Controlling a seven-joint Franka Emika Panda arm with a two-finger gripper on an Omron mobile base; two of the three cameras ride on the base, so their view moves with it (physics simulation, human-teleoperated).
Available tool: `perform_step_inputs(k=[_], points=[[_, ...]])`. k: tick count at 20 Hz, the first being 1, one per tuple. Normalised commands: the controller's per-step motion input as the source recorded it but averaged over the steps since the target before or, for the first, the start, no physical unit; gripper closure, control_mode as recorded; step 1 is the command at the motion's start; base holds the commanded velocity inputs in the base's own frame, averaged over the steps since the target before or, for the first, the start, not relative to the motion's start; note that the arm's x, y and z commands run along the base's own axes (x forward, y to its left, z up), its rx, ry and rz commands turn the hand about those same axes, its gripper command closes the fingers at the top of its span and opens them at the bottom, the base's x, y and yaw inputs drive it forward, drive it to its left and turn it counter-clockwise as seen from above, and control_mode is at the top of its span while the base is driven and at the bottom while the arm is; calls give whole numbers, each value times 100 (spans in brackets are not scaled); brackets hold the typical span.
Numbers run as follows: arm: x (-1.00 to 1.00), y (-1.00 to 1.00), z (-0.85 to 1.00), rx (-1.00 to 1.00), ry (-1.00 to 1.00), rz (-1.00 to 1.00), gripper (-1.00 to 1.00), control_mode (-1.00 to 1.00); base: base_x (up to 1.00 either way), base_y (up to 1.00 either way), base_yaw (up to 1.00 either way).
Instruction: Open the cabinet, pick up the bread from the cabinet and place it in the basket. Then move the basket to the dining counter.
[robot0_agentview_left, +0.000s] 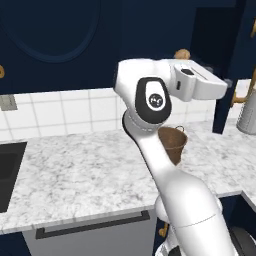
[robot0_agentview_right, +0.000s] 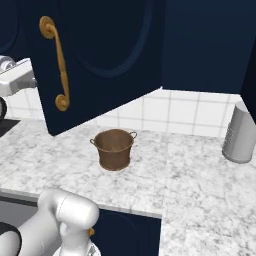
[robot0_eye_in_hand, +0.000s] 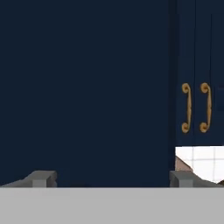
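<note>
My views: even, flat rendered light, no glare. Soft shadow under basket (robot0_agentview_right: 114, 148) on worktop (robot0_agentview_right: 200, 175). Navy cabinet (robot0_eye_in_hand: 87, 87) fronts read very dark, detail faint. Edges slightly soft, no distortion.

Cabinet (robot0_agentview_right: 105, 60) matt navy, brass handle (robot0_agentview_right: 57, 65); basket (robot0_agentview_right: 114, 148) dull brown; worktop (robot0_agentview_right: 200, 170) marbled; ribbed grey metal cylinder (robot0_agentview_right: 241, 134).

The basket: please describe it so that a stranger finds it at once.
Look at the marbled worktop under the navy cabinet with its door swung open. The basket stands there: brown, bucket-shaped, with two small side handles, unlike the taller grey ribbed cylinder to its right.
</note>
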Motion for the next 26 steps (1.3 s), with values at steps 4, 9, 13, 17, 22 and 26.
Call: perform_step_inputs(k=[4,9,13,17,22,26], points=[[0,-99,-1,3,0,-18,-100,-100,0,0,0],[0,-100,0,3,0,-18,-100,-100,0,0,0],[5,-100,-1,3,0,-5,-100,-100,0,0,0],[27,-94,0,4,0,0,-100,-100,0,0,0],[39,-77,0,1,0,0,-100,-100,0,0,0],[49,-41,-1,0,0,0,-100,-100,0,0,0]])
